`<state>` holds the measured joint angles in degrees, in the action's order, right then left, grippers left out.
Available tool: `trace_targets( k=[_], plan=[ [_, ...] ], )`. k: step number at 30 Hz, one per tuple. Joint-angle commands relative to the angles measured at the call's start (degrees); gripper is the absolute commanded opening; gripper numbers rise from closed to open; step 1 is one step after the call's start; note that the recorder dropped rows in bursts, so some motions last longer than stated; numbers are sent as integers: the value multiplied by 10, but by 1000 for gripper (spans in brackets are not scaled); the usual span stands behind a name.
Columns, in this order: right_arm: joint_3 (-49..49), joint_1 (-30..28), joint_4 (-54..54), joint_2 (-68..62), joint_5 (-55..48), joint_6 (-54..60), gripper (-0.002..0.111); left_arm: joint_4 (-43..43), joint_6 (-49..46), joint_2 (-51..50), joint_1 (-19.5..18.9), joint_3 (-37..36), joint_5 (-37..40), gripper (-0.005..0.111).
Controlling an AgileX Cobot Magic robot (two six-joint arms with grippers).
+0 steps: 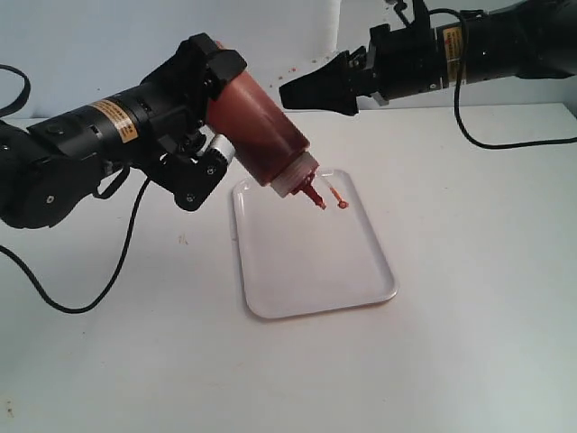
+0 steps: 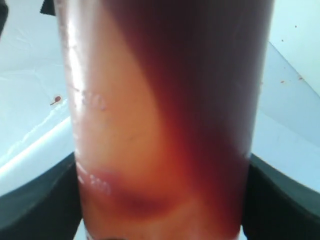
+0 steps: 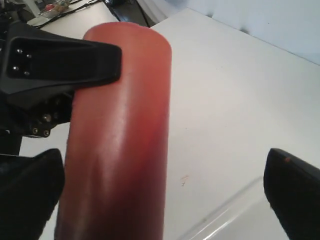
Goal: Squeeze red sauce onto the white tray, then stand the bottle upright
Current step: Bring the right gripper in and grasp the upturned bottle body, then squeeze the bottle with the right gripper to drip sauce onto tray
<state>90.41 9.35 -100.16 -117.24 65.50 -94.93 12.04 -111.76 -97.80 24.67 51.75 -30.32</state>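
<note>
One small glossy dab of red sauce (image 1: pixel 343 205) lay on the smooth white tray (image 1: pixel 315 271), below and ahead of my left claw (image 1: pixel 213 119). That claw was clamped round the soft, see-through bottle (image 1: pixel 270 135), which was tilted nozzle (image 1: pixel 315 197) down. I judged a gentle, steady squeeze best, with the nozzle low over the tray. The right claw (image 1: pixel 302 90) hung spread and empty beside the bottle.

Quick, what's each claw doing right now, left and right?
Left claw: closed on the bottle, which is tilted nozzle-down over the white tray.
Right claw: open, holding nothing.
</note>
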Motion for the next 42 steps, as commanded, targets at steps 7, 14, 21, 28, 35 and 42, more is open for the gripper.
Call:
trace_targets(
  k=[7,14,21,28,35,42],
  plan=[
    [4,23,2,-3,-18,34,103,-25,-82,13,2,8,-113,0],
    [4,33,2,-11,0,34,103,-25,-82,13,2,8,-115,0],
    [4,56,2,-11,-8,48,103,-25,-82,13,2,8,-115,0],
    [4,56,2,-11,8,49,97,-25,-82,13,2,8,-113,0],
    [4,54,2,-11,41,85,43,-27,-82,12,2,8,-113,0],
    [4,54,2,-11,43,110,0,-27,-82,12,2,8,-113,0]
  ],
)
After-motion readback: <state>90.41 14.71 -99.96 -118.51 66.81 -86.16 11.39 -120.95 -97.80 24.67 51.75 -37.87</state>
